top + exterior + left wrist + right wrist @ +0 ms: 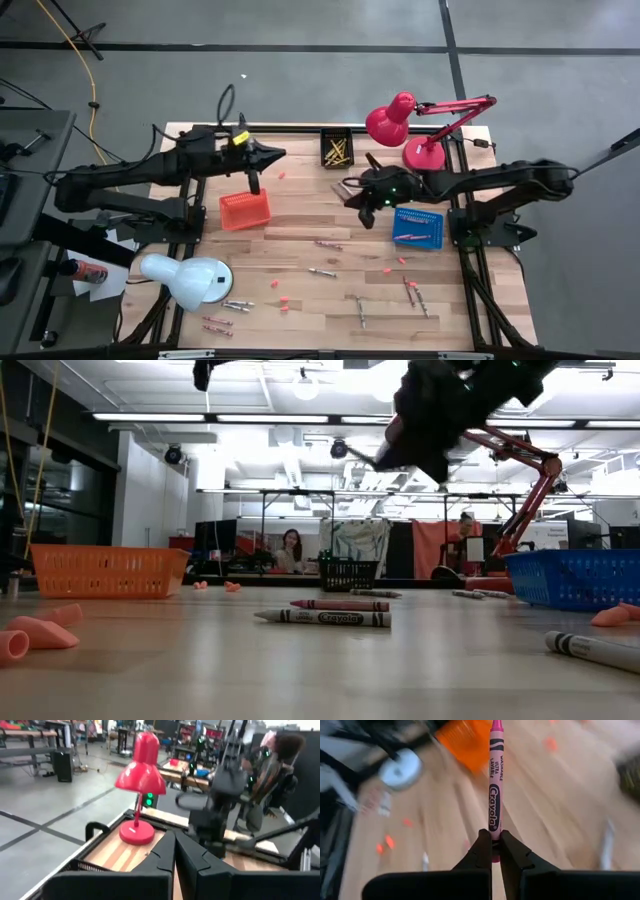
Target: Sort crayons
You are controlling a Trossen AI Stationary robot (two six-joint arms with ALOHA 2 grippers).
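Here, right gripper [492,845] clamps pink crayon [495,785] above table [330,300] beside blue basket [417,228]; left gripper [175,851] closed, empty, high above table.

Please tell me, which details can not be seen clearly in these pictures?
- Right wrist view: the table behind the pink crayon held by the right gripper is motion-blurred.
- High view: the black basket's contents are too small to count; colours inside the blue basket too.
- Low view: the orange basket's wall hides its inside.
- Left wrist view: the left gripper covers the table.
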